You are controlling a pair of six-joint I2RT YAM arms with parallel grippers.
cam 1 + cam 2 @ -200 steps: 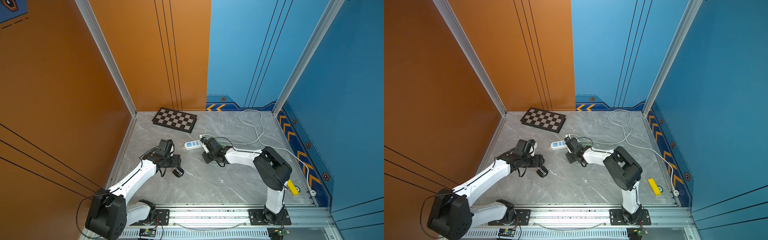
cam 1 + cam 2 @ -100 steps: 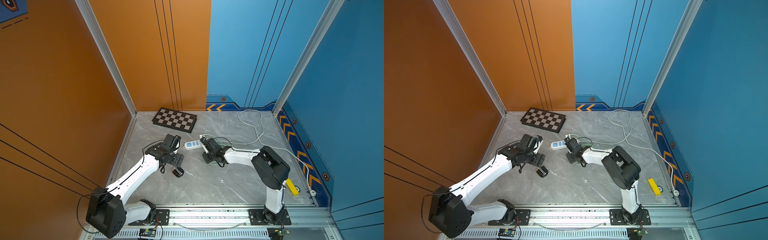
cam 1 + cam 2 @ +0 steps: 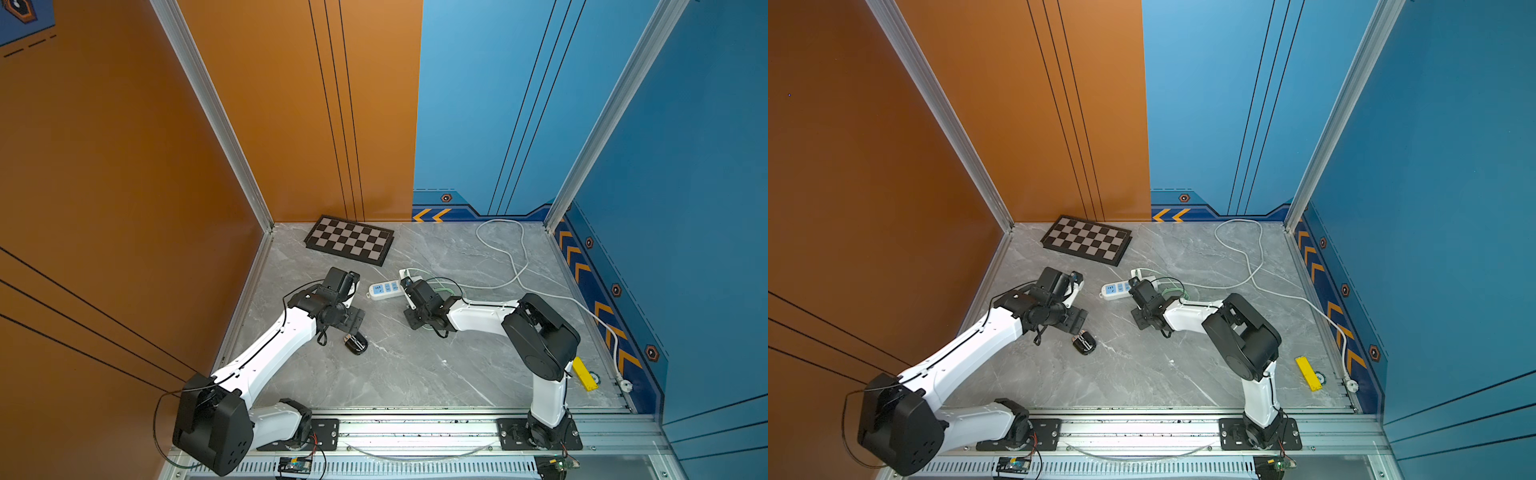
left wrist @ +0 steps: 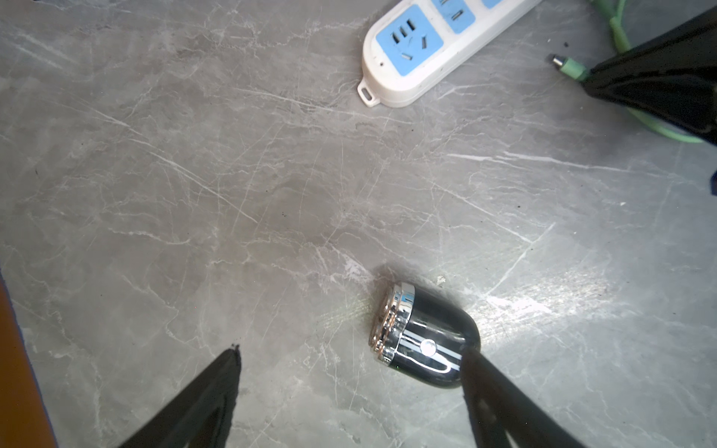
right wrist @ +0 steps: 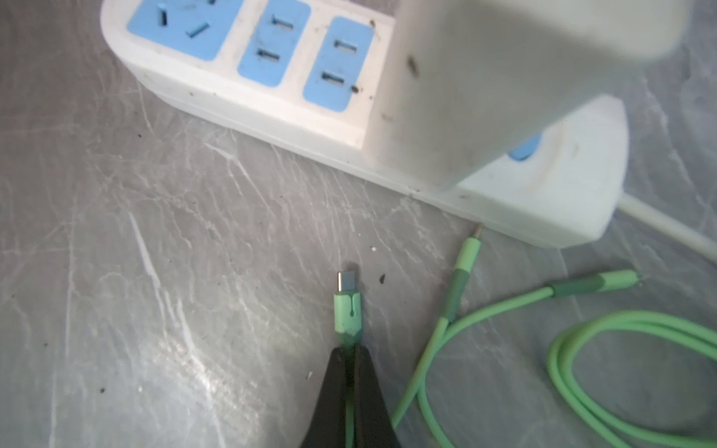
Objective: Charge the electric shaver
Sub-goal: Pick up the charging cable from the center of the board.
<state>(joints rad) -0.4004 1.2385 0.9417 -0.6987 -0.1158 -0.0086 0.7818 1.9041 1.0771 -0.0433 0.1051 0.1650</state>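
Grey marble floor [image 3: 415, 374]; orange wall [image 3: 124, 166] and blue walls [image 3: 478, 104] around.

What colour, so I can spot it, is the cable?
Light green cable, best in right wrist view.

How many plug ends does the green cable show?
3. The USB-C plug is in the right gripper; a second plug points at the power strip; a third plug lies beside it. A fourth seems hidden in the white adapter.
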